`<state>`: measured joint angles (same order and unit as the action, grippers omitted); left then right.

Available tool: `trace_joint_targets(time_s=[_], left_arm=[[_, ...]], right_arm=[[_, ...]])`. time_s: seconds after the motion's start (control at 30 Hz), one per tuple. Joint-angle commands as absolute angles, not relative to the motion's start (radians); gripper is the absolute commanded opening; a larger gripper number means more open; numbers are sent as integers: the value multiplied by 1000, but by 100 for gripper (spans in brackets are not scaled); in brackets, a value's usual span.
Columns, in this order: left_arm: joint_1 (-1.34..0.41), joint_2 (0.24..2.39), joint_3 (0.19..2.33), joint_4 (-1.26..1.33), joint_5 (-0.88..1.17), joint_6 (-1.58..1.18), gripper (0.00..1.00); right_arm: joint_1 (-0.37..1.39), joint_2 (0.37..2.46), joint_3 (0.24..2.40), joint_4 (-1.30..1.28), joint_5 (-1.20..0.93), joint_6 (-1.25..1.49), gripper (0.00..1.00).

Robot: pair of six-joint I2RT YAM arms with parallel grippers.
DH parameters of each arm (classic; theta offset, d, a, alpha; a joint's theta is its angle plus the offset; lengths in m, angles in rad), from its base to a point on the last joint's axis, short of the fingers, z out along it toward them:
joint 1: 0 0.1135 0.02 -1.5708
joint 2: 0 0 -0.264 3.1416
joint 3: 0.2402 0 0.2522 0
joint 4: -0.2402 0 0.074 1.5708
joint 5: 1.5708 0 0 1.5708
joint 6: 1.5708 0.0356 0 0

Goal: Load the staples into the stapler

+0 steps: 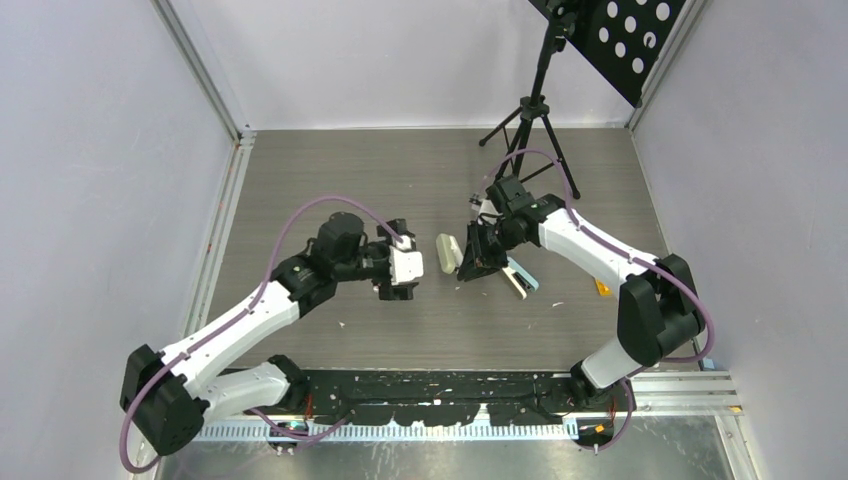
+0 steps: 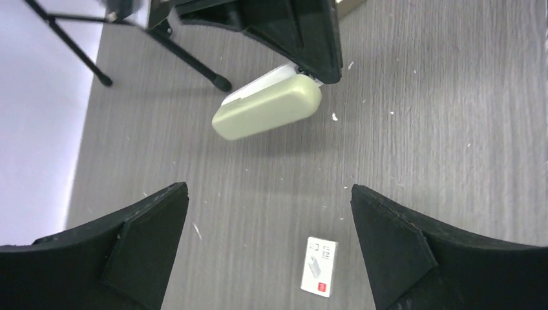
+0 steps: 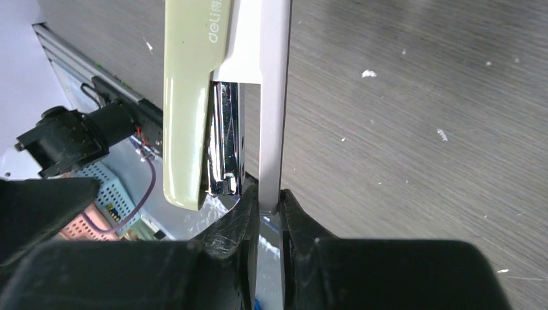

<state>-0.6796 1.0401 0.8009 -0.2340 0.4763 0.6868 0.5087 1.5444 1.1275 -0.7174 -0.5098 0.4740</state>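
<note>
the left pincer (image 2: 269,194) is hanging over the grey table (image 2: 452,129) with its two black fingers (image 2: 148,226) spread wide; the little white staples box (image 2: 320,266) is lying flat on the table between them, closer to the finger on the picture's right, touching neither; the right pincer (image 3: 268,205) is pinching the thin white bottom plate of the pale green stapler (image 3: 190,97), just past the box.
</note>
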Motion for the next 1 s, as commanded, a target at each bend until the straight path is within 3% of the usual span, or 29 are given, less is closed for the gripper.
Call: trace_joint_targets(time_s=[0.0,0.23,0.4,0.67,0.8,0.97], left_arm=[[-796,1085,829,-181,426,942,100],[-933,1153,819,-151,308,1059,93],[-946,1196,835,-132,304,1074,84],[-949,1220,851,-129,289,1107,80],[-955,1227,859,-156,296,1105,67],[-971,1235,861,-165,287,1092,34]], right_arm=[[509,1532,1206,-788,-615,422,0],[513,1547,1237,-845,-669,395,0],[540,1559,1251,-879,-667,368,0],[585,1573,1255,-881,-666,367,0],[594,1574,1262,-880,-664,367,0],[599,1577,1271,-878,-657,367,0]])
